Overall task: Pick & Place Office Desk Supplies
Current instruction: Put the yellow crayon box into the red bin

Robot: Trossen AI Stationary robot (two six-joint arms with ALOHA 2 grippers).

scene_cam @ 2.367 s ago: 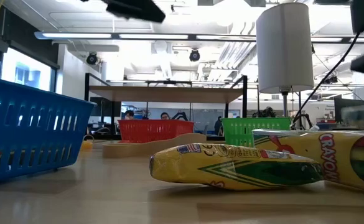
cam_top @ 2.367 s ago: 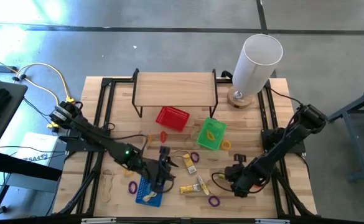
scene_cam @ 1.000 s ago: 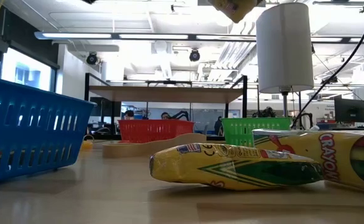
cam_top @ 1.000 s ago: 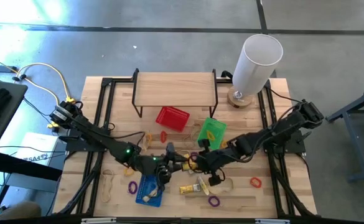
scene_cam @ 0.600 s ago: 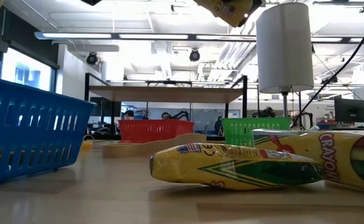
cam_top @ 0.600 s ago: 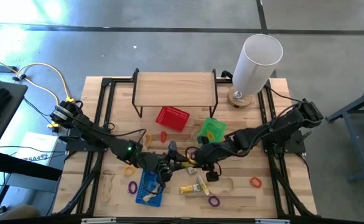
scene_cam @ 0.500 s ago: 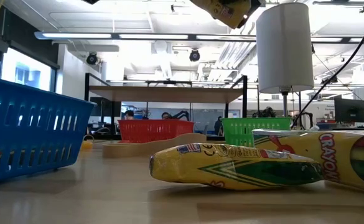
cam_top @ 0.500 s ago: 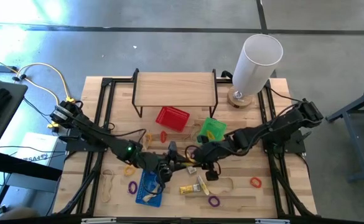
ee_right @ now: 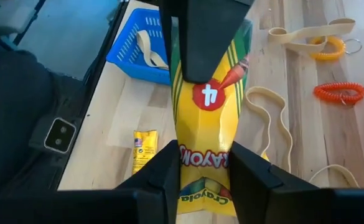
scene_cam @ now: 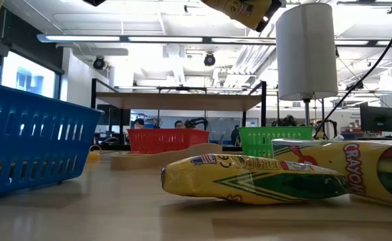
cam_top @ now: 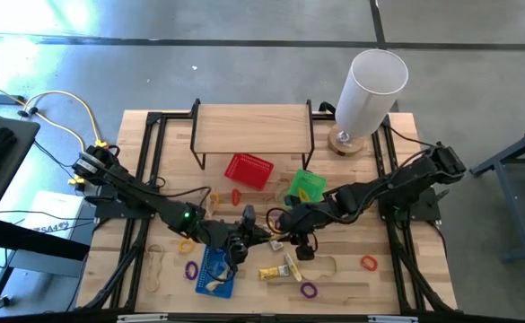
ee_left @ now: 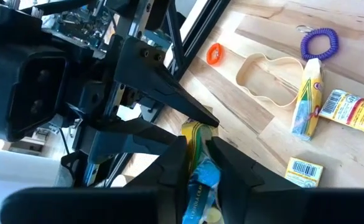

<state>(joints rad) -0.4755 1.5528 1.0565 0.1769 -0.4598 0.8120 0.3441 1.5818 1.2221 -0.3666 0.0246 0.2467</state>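
Note:
A yellow and green crayon box [ee_right: 206, 118] hangs in the air between my two grippers, above the table's middle [cam_top: 276, 240]. It also shows at the top of the low view [scene_cam: 242, 9]. My left gripper [ee_left: 197, 146] comes from the table's left [cam_top: 260, 235] and is shut on one end of it. My right gripper [ee_right: 205, 158] comes from the table's right [cam_top: 286, 231] and is shut on the other end. Three more crayon boxes [cam_top: 280, 269] lie flat on the table near the front, with purple [cam_top: 309, 290], orange [cam_top: 368, 263] and yellow [cam_top: 187, 244] loops around them. My left gripper pinches one end of the crayon box [ee_left: 201, 177] between its two fingers, one finger [ee_right: 210, 37] flat on the printed face. It comes about level from the table's left. The box is clear of the table. My right gripper pinches the box's other end by its two narrow sides [ee_right: 205, 155]. Its fingers [ee_right: 169, 168] slant down from the table's right, in line with the box's length. The box is lifted clear.
A blue basket [cam_top: 214, 274] holding a tan band stands just in front of the grippers. A red basket [cam_top: 248, 170] and a green basket [cam_top: 305, 190] stand behind them, below a wooden shelf [cam_top: 253, 130]. A tall white cylinder [cam_top: 370, 90] stands at the far right.
My right gripper has carried the crayon box toward the table's left, up to my left gripper. In the low view the box has drifted left and tipped a little. It stays clear of the table.

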